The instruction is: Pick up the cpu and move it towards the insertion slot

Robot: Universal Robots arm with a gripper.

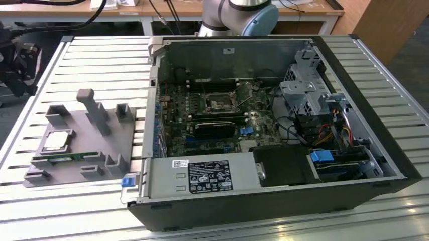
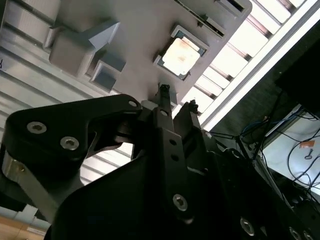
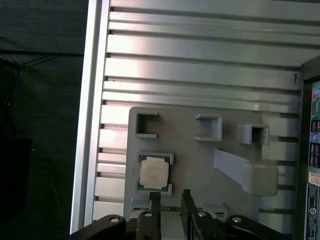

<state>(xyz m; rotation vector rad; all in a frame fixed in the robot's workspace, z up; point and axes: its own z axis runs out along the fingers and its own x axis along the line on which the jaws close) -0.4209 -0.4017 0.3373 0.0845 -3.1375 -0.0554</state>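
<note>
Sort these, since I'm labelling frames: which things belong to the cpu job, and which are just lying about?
Job: cpu, insertion slot, open gripper near the cpu.
Lying about: memory stick, black block, metal drive cage, labelled metal box.

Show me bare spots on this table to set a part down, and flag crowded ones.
In the exterior view, free: the slatted table between the grey holder and the far edge, and the slats in front of the holder. Crowded: the holder, with the cpu, memory stick and posts; and the open computer case, packed inside.
</note>
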